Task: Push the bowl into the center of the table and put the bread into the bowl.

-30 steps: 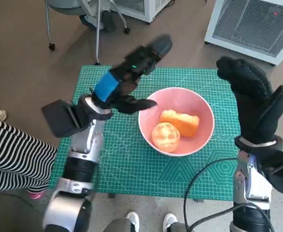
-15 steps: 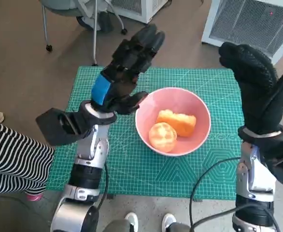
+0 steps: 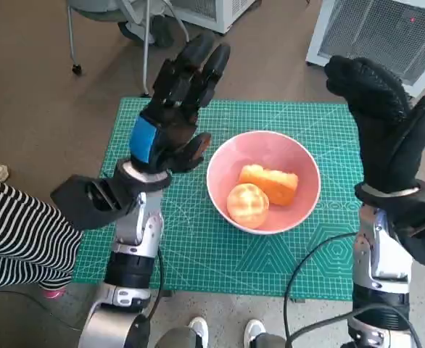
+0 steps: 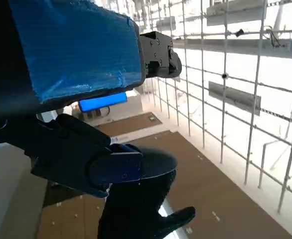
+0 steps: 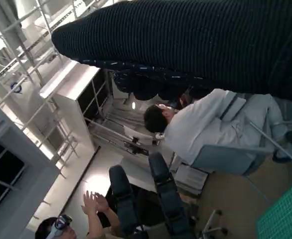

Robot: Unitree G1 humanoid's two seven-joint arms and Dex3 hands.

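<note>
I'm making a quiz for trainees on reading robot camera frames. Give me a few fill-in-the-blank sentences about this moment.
1. The pink round bowl rests on the ____ cutting mat.
2. The two pieces of orange-yellow bread lie inside the ____.
3. The left hand has ____ tape over its back.
4. The gloved right hand holds ____.

Missing words: green; bowl; blue; nothing

The left hand [image 3: 175,109] covers part of the desk [image 3: 198,239] behind it in the head view. The right hand [image 3: 386,123] covers the desk's right edge. The tops of the bread [image 3: 270,183] hide its undersides. In the right wrist view, the glove blocks the upper part; the picture edge crops a person [image 5: 61,226].
</note>
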